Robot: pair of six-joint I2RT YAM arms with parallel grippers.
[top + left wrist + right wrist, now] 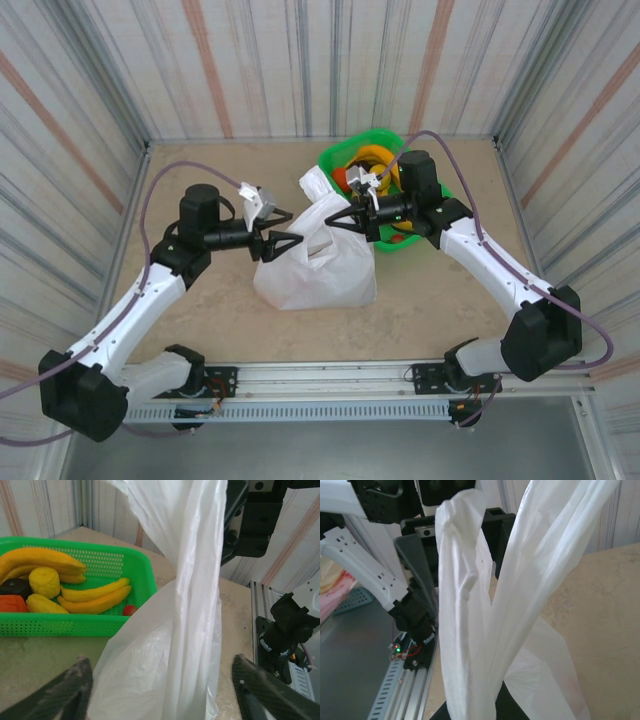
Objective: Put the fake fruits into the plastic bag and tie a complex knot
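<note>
The white plastic bag (318,268) stands mid-table with its handle strips (470,605) pulled upward. My right gripper (343,222) is shut on those strips, which rise bunched out of its jaws (480,712). My left gripper (290,244) is open at the bag's left side; in its wrist view its fingers (75,685) straddle the bag (165,670) without touching it. Fake fruits lie in the green basket (60,625): bananas (95,595), a yellow fruit (44,580), an orange one (12,603). A faint pink shape shows through the bag (575,700). The knot is out of view.
The green basket (372,137) sits at the back behind my right arm, close to the bag. Striped walls close in the table on three sides. A metal rail (330,378) with both arm bases runs along the near edge.
</note>
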